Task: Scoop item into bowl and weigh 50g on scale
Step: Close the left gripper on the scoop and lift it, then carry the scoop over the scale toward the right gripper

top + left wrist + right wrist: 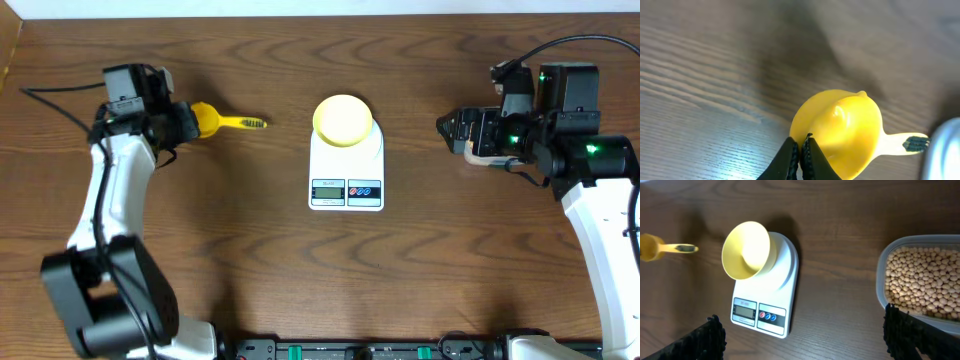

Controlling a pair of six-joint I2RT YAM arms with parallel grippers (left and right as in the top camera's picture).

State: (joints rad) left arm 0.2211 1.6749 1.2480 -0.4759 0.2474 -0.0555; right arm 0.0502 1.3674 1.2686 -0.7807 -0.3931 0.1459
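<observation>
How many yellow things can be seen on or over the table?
2: the bowl standing on the scale, and the scoop held to the scale's left.

I note: bowl (747, 250) sits on far end of the scale (774, 292); beans (920, 280) fill the tub (880, 272) at frame right; scoop (652, 247) is held in my left gripper, far left.

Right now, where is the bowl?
In the overhead view, near the middle, the bowl sits on the far end of the scale, away from its display, with the scoop to its left.
</observation>
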